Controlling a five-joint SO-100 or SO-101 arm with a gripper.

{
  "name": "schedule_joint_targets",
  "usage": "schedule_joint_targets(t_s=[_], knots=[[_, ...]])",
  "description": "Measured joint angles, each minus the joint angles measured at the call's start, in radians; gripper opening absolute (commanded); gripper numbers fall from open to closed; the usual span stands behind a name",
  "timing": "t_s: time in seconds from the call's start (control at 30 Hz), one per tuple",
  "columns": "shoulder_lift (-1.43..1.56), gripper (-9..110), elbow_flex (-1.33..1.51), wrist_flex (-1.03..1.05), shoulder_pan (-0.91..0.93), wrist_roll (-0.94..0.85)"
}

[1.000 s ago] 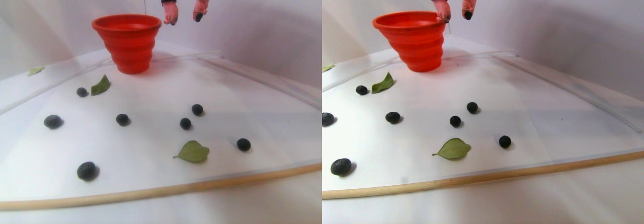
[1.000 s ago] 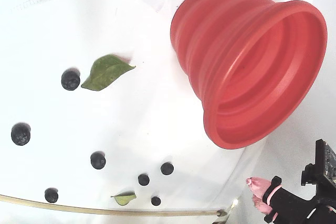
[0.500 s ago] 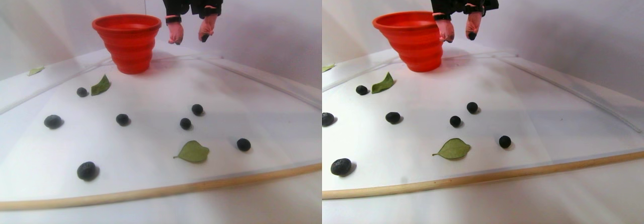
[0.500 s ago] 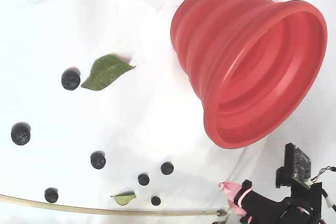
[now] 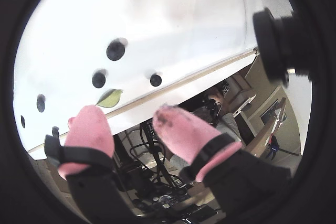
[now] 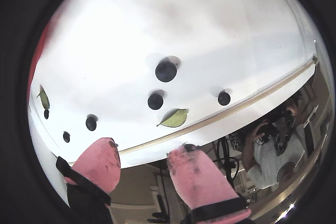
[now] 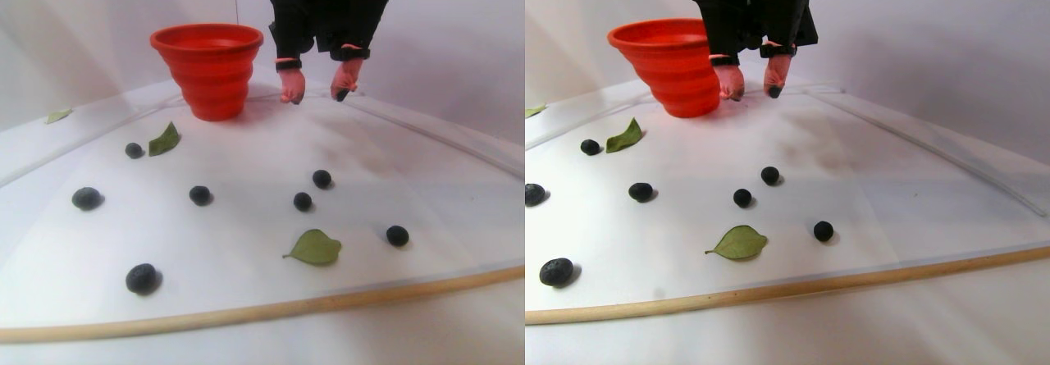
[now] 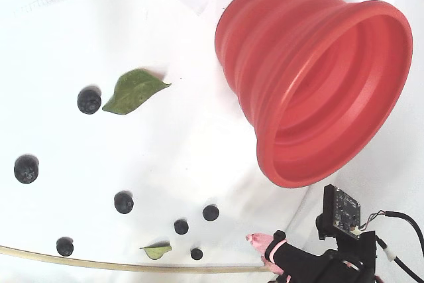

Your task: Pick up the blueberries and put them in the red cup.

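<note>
Fixed view: red cup [image 8: 311, 91] interior visible.

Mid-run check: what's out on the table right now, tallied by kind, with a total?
Blueberries: 7
Green leaves: 3
Red cup: 1
Total: 11

Low front stereo, overhead fixed, two wrist fisheyes.
</note>
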Motion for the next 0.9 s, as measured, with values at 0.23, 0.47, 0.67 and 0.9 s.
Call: schedule_joint_targets(t_s=[0.23,0.47,0.67,0.9], knots=[[-0.086,18,0.011,-0.077,0.0,0.0],[-0.167,19,0.011,-0.138,0.018,0.0],[-0.236,19,0.011,-0.183,0.034,0.0],[-0.308,20,0.0,-0.227,0.034,0.012]])
